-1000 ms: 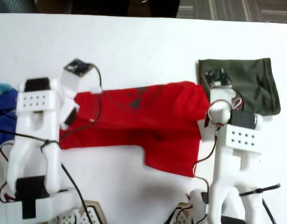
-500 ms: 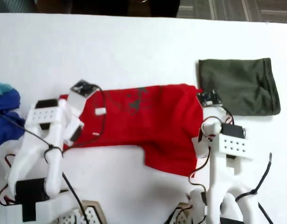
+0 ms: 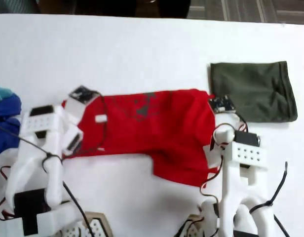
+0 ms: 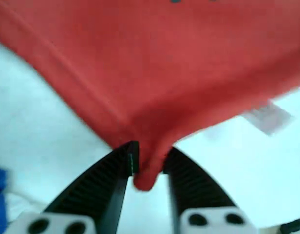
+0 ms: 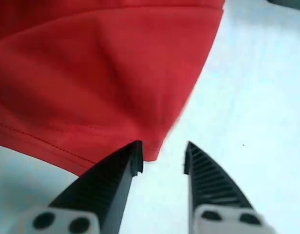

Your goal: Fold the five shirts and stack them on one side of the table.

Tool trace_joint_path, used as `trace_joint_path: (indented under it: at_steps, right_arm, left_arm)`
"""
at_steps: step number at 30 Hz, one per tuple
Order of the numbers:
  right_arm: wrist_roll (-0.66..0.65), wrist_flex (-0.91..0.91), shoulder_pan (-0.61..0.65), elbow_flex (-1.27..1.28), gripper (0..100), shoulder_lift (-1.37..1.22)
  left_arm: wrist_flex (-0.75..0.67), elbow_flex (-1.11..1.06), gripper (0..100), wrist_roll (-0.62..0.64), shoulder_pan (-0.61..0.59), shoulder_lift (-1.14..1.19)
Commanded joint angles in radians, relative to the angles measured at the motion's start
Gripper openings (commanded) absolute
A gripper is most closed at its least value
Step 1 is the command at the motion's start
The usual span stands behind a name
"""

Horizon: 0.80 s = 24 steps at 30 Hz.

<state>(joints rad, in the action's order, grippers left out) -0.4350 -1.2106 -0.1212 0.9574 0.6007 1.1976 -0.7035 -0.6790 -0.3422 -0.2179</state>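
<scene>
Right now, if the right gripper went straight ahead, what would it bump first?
Most likely the red shirt: its corner lies just ahead of the right gripper, which is open, nearer one side. Next to it is bare white table, and depth is hard to judge.

The white worktop [image 3: 142, 44] carries a red shirt [image 3: 157, 128], spread flat and partly folded across its middle. A folded dark green shirt [image 3: 253, 89] lies just beside the red shirt's far corner on the right arm's side. Off the red shirt's opposite end, blue cloth [image 3: 5, 116] is bunched at the worktop's edge.
</scene>
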Motion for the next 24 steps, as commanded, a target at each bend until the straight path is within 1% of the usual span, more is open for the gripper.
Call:
trace_joint_path:
  at_steps: [1, 4, 6, 8, 9, 10, 11, 13, 16, 20, 24]
  right_arm:
    - [-0.005, 0.002, -0.002, -0.069, 15.9, 0.035]
    - [-0.003, -0.024, -0.002, -0.158, 15.9, 0.035]
    - [-0.002, -0.022, -0.002, -0.213, 15.9, 0.035]
    - [0.026, -0.012, -0.001, -0.259, 13.5, 0.025]
    - [0.052, 0.005, 0.01, -0.273, 9.5, 0.024]
    - [0.072, 0.024, 0.025, -0.281, 3.7, 0.022]
    - [0.078, 0.044, 0.044, -0.282, 0.5, 0.022]
    - [0.091, 0.068, 0.104, -0.279, 4.2, 0.021]
    - [0.091, 0.101, 0.186, -0.279, 1.7, 0.021]
    - [0.092, 0.128, 0.237, -0.278, 1.9, 0.021]
    - [0.092, 0.156, 0.234, -0.256, 1.9, -0.021]
  left_arm:
    - [0.072, 0.128, 19, -0.015, -0.054, -0.049]
    - [0.121, 0.248, 18, -0.012, -0.089, -0.046]
    - [0.121, 0.308, 16, -0.008, -0.103, -0.04]
    - [0.118, 0.335, 8, 0.011, -0.097, -0.038]
    - [0.112, 0.341, 3, 0.034, -0.083, -0.038]
    - [0.092, 0.332, 2, 0.051, -0.061, -0.038]
    - [0.083, 0.331, 4, 0.069, -0.043, -0.035]
    - [0.044, 0.314, 3, 0.109, 0.008, -0.008]
    - [-0.021, 0.309, 3, 0.187, 0.052, 0.101]
    - [-0.133, 0.346, 3, 0.233, 0.035, 0.281]
    - [-0.17, 0.461, 3, 0.238, -0.009, 0.442]
